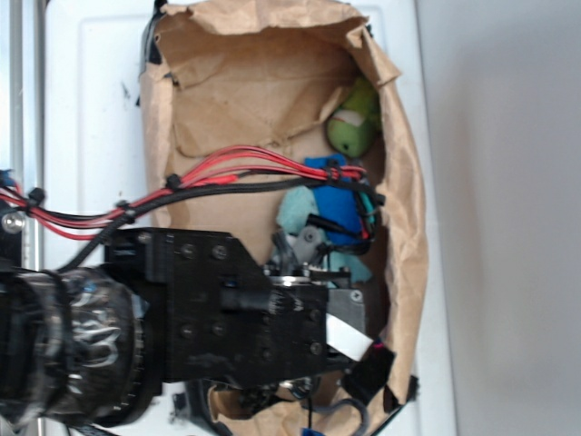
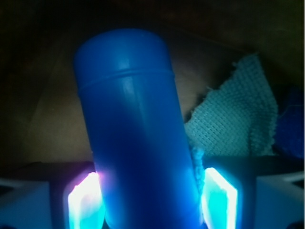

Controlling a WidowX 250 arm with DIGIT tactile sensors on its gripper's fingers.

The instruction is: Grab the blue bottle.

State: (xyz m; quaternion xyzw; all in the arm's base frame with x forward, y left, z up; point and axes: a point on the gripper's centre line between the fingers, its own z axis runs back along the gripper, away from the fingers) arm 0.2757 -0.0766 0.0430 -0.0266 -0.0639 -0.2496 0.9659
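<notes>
My end effector (image 2: 151, 200) brackets the blue bottle (image 2: 133, 138), pads flanking, contact unclear; bottle tilts beside the teal cloth (image 2: 236, 114) in the paper bag (image 1: 227, 109); smooth plastic may slip.

White panelled surface (image 1: 100, 100), crumpled brown paper lining (image 1: 245, 82) over it, plain grey wall (image 1: 508, 218) alongside, bright even light

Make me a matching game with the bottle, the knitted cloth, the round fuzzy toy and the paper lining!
Things:
1. bottle
2. knitted cloth
3. fuzzy toy
4. paper lining

Colours:
A. brown
B. light teal
C. bright blue
D. green

Pairs: 1-C, 2-B, 3-D, 4-A
</notes>
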